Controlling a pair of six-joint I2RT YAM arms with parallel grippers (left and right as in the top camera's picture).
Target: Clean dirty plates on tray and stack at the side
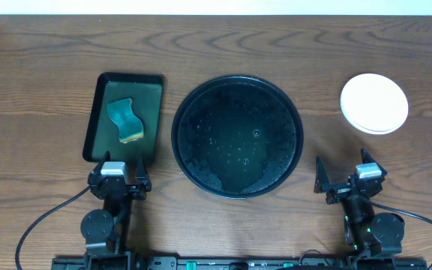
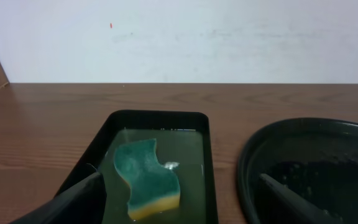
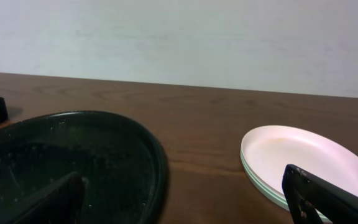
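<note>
**A:** Plain pale wall at the back, brown wood-grain bench point(image 1: 43, 52) below. Where are the plates?

**B:** The plates point(image 1: 374, 103) sit in one stack on the bare bench at the right, well apart from the round tray point(image 1: 223, 112). The top one is white. The right wrist view shows a mint rim peeping out beneath it.

**A:** How would they handle?

**B:** Light, stiff and glossy, I'd judge. They'd be slick if wet and would chip if knocked. Take one at the rim, with one finger under the lip and one over it. They nest closely, so the top plate may slide rather than lift.

**A:** And around them?

**B:** The round tray holds no plate, only beads of water. Left of it, a sponge point(image 1: 126, 121) lies in the rectangular tray point(image 1: 96, 112), apparently in shallow liquid.

**A:** The arms?

**B:** The left pincer point(image 2: 179, 177) is spread wide and holds nothing, at the rectangular tray's near end. The right pincer point(image 3: 182, 174) is also wide and empty, facing the gap between round tray and stack. The job looks finished to me.
</note>
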